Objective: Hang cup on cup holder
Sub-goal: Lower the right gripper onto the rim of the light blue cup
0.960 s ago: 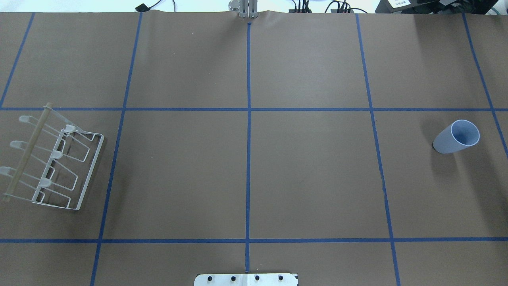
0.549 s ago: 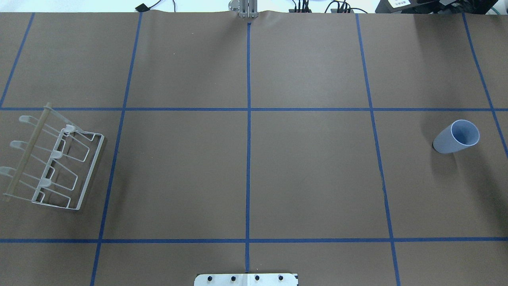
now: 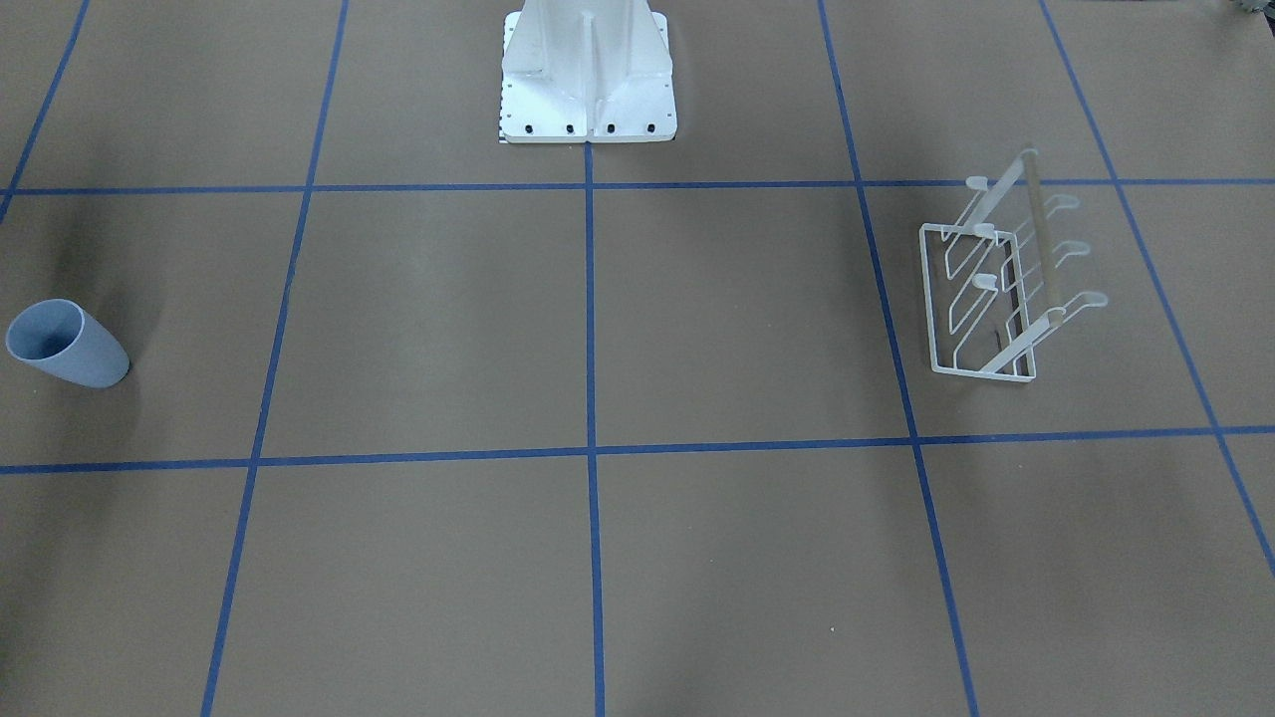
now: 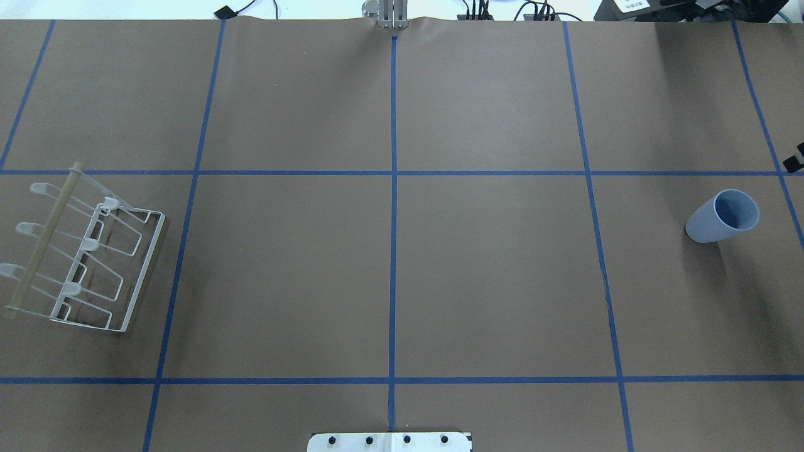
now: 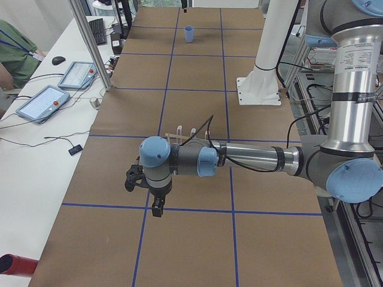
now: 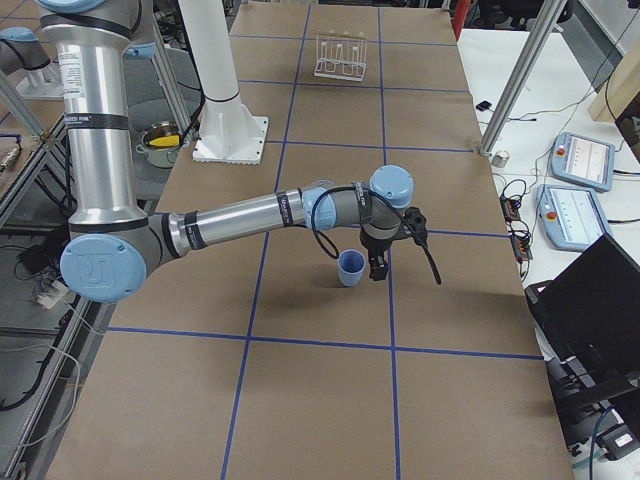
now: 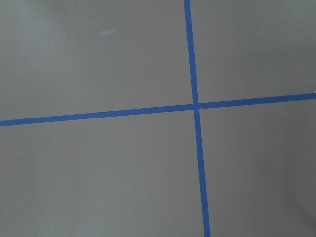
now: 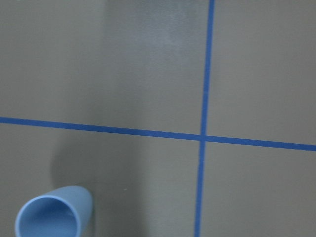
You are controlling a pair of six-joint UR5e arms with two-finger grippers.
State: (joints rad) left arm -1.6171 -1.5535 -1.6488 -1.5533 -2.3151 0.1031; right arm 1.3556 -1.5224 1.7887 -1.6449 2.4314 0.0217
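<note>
The right hand (image 6: 378, 268), open or closed I cannot tell, hangs just beside the pale blue tapered plastic cup (image 6: 351, 268), which stands upright on the bench (image 6: 300, 400) at the hand's 9 o'clock in the right-side view. The white wire cup holder (image 4: 88, 243) stands well apart at the bench's far end, so the right arm is nearer the cup.

Left arm (image 5: 257, 159) and right arm (image 6: 240, 213) extend level; left gripper (image 5: 157, 209) and right gripper (image 6: 378, 270) point down, jaws unreadable.
</note>
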